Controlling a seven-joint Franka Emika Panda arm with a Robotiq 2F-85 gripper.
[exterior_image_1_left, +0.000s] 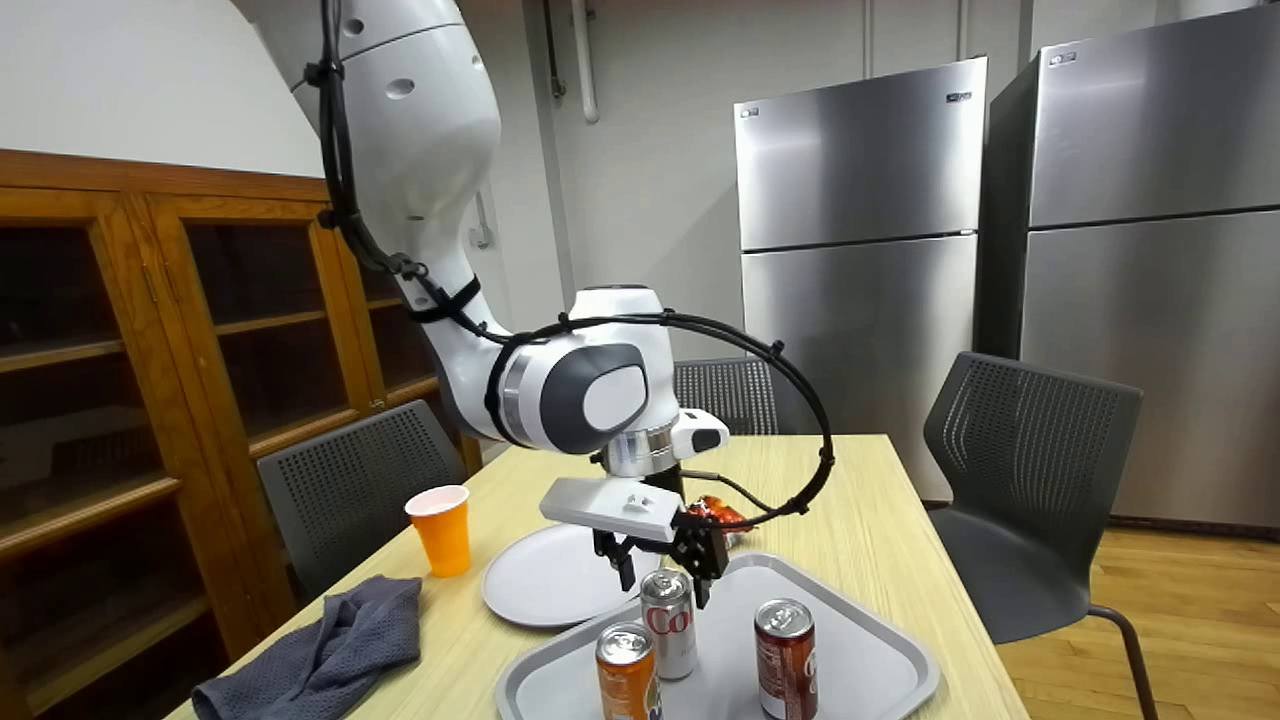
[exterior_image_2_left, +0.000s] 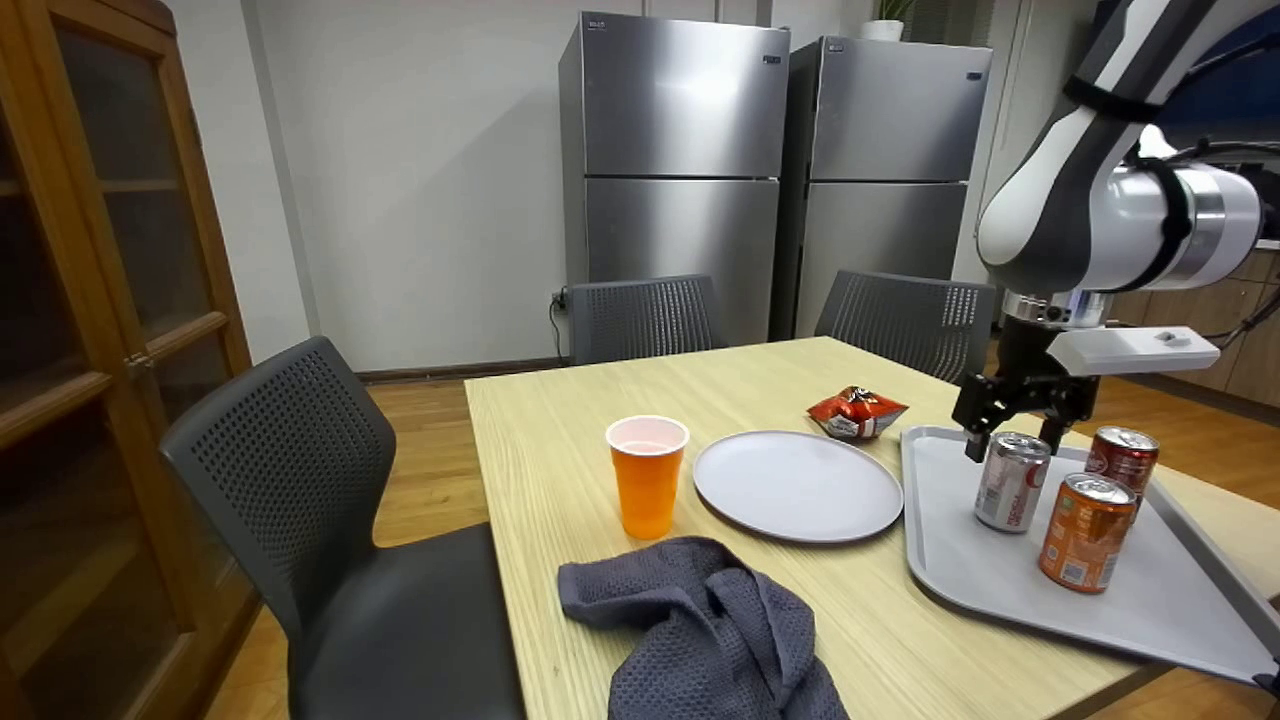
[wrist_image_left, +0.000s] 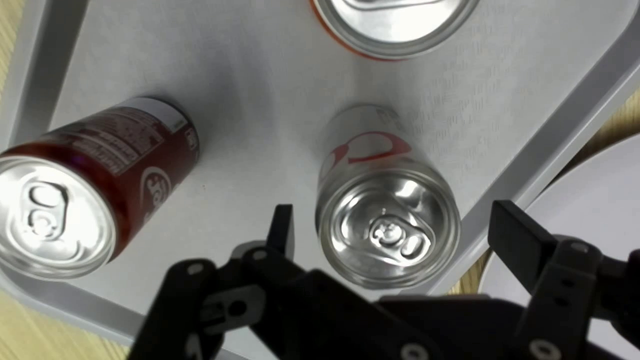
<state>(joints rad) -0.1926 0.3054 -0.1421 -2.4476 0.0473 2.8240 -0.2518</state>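
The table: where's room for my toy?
There's bare table between the orange cup, plate, red bag and far edge; another patch lies between plate, towel and tray. It's crowded around the orange can, red can and silver can, which the open gripper straddles.

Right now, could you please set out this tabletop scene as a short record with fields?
Claw: open, jaws on either side of the silver can, not gripping
Tray: holds silver can, orange can and dark red can, all upright
Plate: beside the tray
Elsewhere on table: orange cup, red packet, crumpled gray cloth
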